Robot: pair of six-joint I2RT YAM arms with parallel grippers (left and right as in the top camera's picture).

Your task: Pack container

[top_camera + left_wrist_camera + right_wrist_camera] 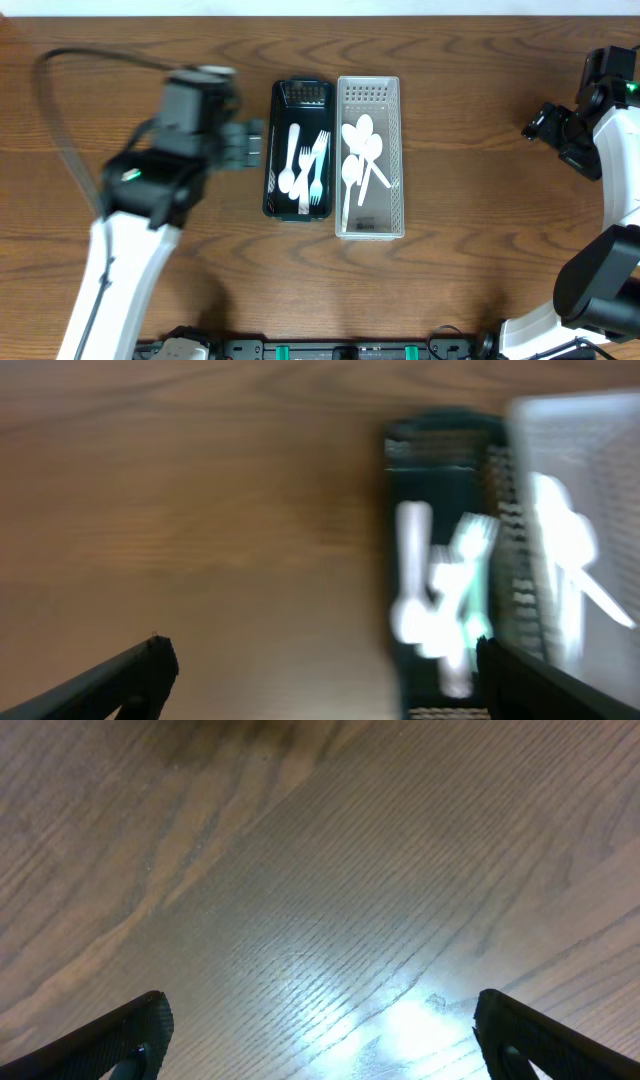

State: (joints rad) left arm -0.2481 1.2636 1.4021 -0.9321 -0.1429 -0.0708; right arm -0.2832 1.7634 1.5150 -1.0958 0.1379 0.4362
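**Two open grippers, containers side by side**

Only the overhead view gives us both arms. The black container (302,94) touches the white container (368,91), and each holds white cutlery (293,152). The left gripper (254,142) hovers just beside the black one, fingers spread wide. The right gripper (538,122) is well apart, its fingers parted over the bare table (320,870).

No legible text, label, brand or number on the black rectangular plastic tray (303,95) or white slotted plastic basket (368,92); left wrist view blurred, fine print possibly missed.
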